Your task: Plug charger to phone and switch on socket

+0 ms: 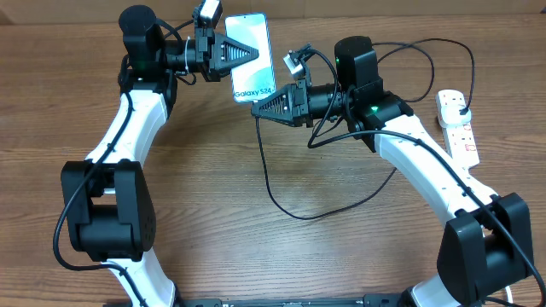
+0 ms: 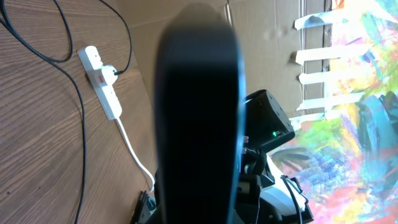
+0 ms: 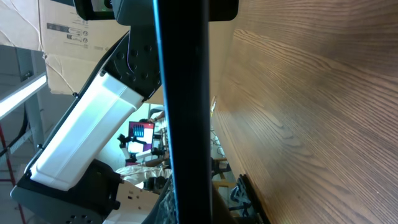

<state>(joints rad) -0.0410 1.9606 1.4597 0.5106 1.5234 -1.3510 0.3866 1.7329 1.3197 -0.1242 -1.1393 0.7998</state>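
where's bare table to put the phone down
Widest bare patch: table front-centre, between left arm and right arm, below the charger cable loop. Also outside the left arm. Crowded: far middle, where left tool and right tool meet at the phone, and the right edge by the socket.

Phone [image 1: 256, 30] screen light blue-white, dark "Galaxy S24" lettering; in the right wrist view its edge is black with a thin blue line. Charger [image 1: 299, 216] cable black. Socket [image 1: 458, 128] white with red switch marks and a white cord. Table [image 1: 256, 264] brown wood grain. Left arm [image 1: 141, 111] and right arm [image 1: 426, 162] have white shells and black joints. Left gripper [image 1: 253, 53] and right gripper [image 1: 257, 109] black. Green light [image 1: 373, 108] on right arm. Backdrop [image 2: 367, 124] multicoloured paint. Cardboard [image 2: 267, 37] tan.
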